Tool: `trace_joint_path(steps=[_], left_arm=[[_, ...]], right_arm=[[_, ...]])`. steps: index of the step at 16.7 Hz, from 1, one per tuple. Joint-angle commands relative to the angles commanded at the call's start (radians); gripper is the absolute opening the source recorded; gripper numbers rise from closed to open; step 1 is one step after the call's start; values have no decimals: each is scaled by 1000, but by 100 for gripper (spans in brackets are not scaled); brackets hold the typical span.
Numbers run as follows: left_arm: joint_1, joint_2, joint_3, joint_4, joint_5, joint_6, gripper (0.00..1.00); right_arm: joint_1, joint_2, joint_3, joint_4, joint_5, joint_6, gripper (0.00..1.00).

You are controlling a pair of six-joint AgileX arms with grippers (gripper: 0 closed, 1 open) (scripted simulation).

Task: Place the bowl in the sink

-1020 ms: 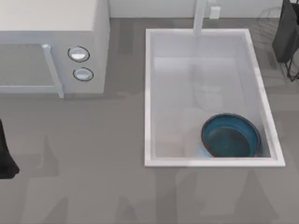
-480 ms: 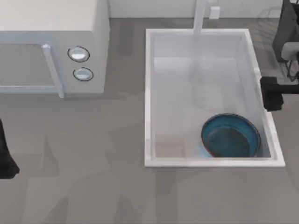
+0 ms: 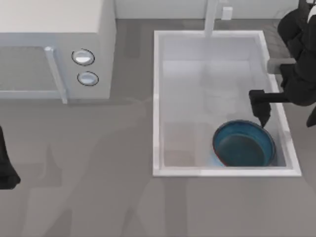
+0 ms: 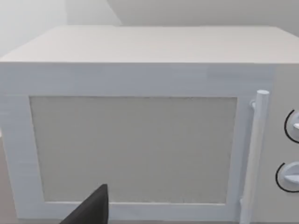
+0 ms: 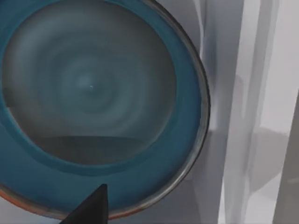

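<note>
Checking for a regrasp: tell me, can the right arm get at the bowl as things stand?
Probably yes. The right gripper hangs over the sink, at the upper right rim of the bowl, and nothing lies between them. The left arm stays parked at the table's left edge.

My left arm [image 3: 6, 165]: cut by left edge of top view, dark stub alone visible, gripper out of frame. My right arm [image 3: 298, 59]: cut by right edge, upper right of frame; can't tell finger spacing of right gripper [image 3: 262, 109]. Faucet post [image 3: 211, 15]: top cropped by upper edge. Microwave [image 3: 54, 29]: cropped at upper left; in left wrist view knobs [image 4: 292, 126] sliced by right edge. Bowl [image 5: 93, 102]: cropped left and top in right wrist view; lower rim part-hidden behind dark fingertip [image 5: 91, 210].
</note>
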Motion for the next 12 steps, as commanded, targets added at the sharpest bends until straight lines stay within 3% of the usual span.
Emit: trace_joint_path(steps=[7,12], left_arm=[[0,0,0,0,0,0,100],[0,0,0,0,0,0,100]], right_arm=[[-4,16,-7,16,0,-1,100],[0,121,-86,208,1,2,100]])
